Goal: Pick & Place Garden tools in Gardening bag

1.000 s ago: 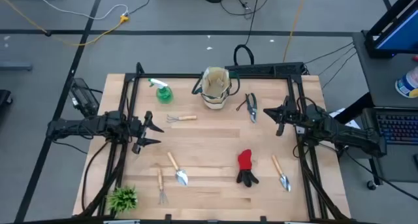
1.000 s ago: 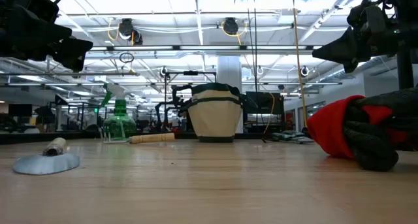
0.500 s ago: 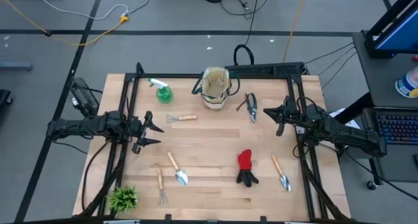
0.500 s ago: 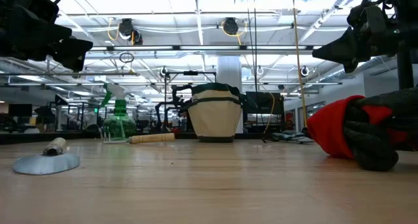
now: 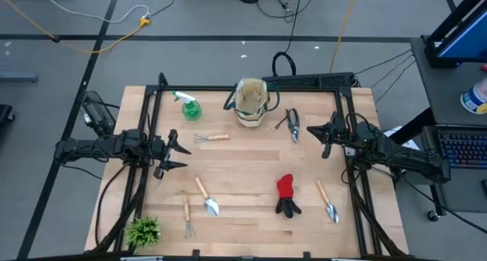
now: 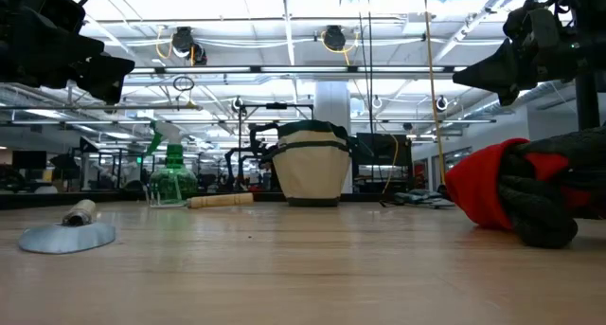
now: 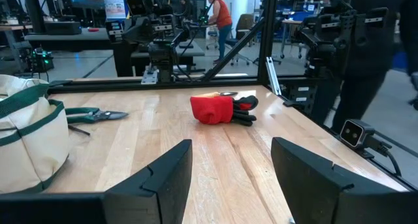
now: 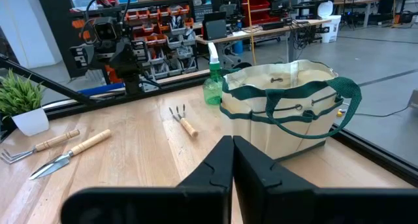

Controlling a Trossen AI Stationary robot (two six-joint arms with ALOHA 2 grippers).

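Bare table centre [image 5: 259,158] passable, gardening bag [image 5: 251,101] flanked by spray bottle [image 5: 187,106], pruning shears [image 5: 293,124]

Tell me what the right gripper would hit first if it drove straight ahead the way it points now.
Most likely the gardening bag. It fills the space just ahead of the shut right gripper in the right wrist view. In the high view the right gripper points toward the bag, though depth is hard to judge.
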